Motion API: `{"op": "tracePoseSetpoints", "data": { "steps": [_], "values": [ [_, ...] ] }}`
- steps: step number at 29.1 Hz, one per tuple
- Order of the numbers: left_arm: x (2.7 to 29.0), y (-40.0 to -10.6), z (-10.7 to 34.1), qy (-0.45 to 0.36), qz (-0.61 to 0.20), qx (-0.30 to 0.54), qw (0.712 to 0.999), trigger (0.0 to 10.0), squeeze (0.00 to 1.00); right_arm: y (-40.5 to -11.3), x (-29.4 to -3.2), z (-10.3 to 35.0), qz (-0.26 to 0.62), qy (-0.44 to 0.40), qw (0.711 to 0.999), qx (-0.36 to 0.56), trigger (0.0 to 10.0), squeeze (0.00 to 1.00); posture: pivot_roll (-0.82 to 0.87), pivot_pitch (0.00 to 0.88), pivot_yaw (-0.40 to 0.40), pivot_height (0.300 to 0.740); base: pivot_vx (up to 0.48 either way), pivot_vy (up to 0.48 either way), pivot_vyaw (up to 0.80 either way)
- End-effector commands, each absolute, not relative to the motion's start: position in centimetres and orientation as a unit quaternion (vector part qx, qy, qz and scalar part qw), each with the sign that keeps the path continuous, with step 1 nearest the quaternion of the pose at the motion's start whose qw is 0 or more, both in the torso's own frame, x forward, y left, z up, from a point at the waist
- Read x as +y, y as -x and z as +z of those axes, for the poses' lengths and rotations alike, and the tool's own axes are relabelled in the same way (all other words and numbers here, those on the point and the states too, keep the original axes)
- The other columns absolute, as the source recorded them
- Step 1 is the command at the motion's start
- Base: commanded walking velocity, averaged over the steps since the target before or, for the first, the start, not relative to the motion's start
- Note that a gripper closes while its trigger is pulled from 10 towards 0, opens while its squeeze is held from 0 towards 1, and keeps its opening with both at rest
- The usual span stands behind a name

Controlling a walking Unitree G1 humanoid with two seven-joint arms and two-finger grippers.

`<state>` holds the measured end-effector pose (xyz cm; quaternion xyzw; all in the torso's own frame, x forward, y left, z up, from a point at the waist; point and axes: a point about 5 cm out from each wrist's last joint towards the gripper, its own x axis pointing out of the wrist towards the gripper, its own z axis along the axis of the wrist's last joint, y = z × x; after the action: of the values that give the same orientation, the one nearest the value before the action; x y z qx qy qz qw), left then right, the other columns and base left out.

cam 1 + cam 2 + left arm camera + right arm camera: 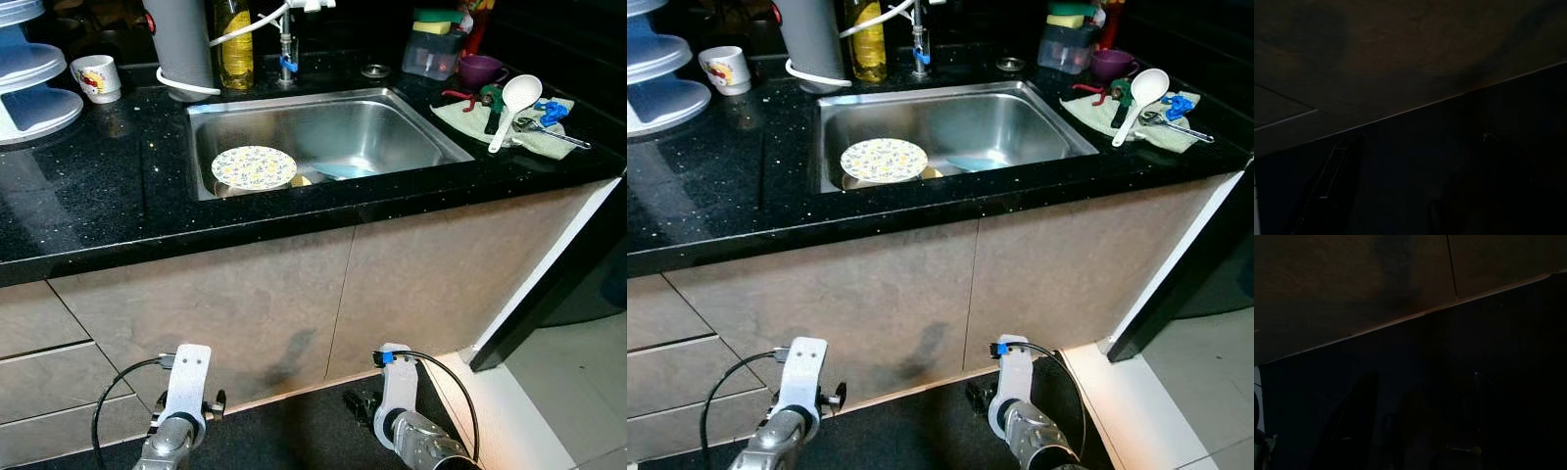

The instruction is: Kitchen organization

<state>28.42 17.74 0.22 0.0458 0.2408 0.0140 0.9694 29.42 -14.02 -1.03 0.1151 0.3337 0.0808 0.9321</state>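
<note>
Landmark: sink (431, 132), set in the black worktop (98, 196). Left of the sink you have a white rack (29, 88) and a mug (98, 78). In the sink: patterned plate (254, 166), not yet put away. Right of the sink: cloth (470, 117) carrying a white ladle (514, 103) and utensils, unsorted. Judged: organizing barely begun. Your left gripper (181, 392) and right gripper (394, 387) hang idle below the sink; both are open and empty.

1. No words, brand names or numbers can be read anywhere.
2. The white ceramic mug (97, 77) on the black speckled worktop (108, 186) bears a red-and-yellow picture, too small to read.
</note>
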Motion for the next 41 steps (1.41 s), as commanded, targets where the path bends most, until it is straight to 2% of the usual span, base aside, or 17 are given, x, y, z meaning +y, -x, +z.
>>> {"op": "tracePoseSetpoints", "data": {
  "steps": [1, 14, 21, 26, 32, 33, 35, 41],
  "values": [
    [17.4, -27.6, -0.5, -0.047, 0.001, 0.257, 0.965, 10.0, 0.00, -29.0, -13.9, -1.4, 0.082, -0.116, 0.928, 0.345, 10.0, 0.00, -0.05, 0.215, -0.048, 0.740, 0.000, 0.000, 0.00],
    [16.0, -27.8, -0.8, -0.025, -0.010, 0.270, 0.963, 10.0, 0.00, -29.4, -13.8, -1.1, 0.089, -0.120, 0.929, 0.338, 10.0, 0.00, -0.06, 0.209, -0.045, 0.740, 0.000, 0.000, 0.00],
    [15.7, -27.7, -1.4, -0.038, -0.004, 0.313, 0.949, 10.0, 0.00, -29.5, -14.0, -1.0, 0.087, -0.122, 0.929, 0.339, 10.0, 0.00, -0.06, 0.206, -0.052, 0.740, 0.000, 0.000, 0.00],
    [15.8, -28.2, -0.8, -0.059, -0.006, 0.285, 0.957, 10.0, 0.00, -29.5, -14.1, -1.0, 0.084, -0.124, 0.929, 0.339, 10.0, 0.00, -0.06, 0.203, -0.058, 0.740, 0.000, 0.000, 0.00],
    [15.7, -28.2, -0.9, -0.068, -0.008, 0.294, 0.953, 10.0, 0.00, -29.6, -14.0, -0.9, 0.088, -0.119, 0.929, 0.340, 10.0, 0.00, -0.06, 0.201, -0.062, 0.740, 0.000, 0.000, 0.00],
    [16.1, -28.1, -1.2, -0.107, 0.004, 0.309, 0.945, 10.0, 0.00, -29.6, -14.0, -0.9, 0.088, -0.117, 0.929, 0.341, 10.0, 0.00, -0.06, 0.200, -0.065, 0.740, 0.000, 0.000, 0.00],
    [16.2, -28.0, -1.2, -0.113, 0.008, 0.312, 0.943, 10.0, 0.00, -29.6, -14.0, -0.9, 0.088, -0.117, 0.929, 0.341, 10.0, 0.00, -0.06, 0.200, -0.065, 0.740, 0.000, 0.000, 0.00],
    [16.0, -28.0, -1.3, -0.089, 0.011, 0.314, 0.945, 10.0, 0.00, -29.6, -14.1, -0.9, 0.087, -0.116, 0.929, 0.342, 10.0, 0.00, -0.06, 0.199, -0.069, 0.740, 0.000, 0.000, 0.00]
  ]
}}
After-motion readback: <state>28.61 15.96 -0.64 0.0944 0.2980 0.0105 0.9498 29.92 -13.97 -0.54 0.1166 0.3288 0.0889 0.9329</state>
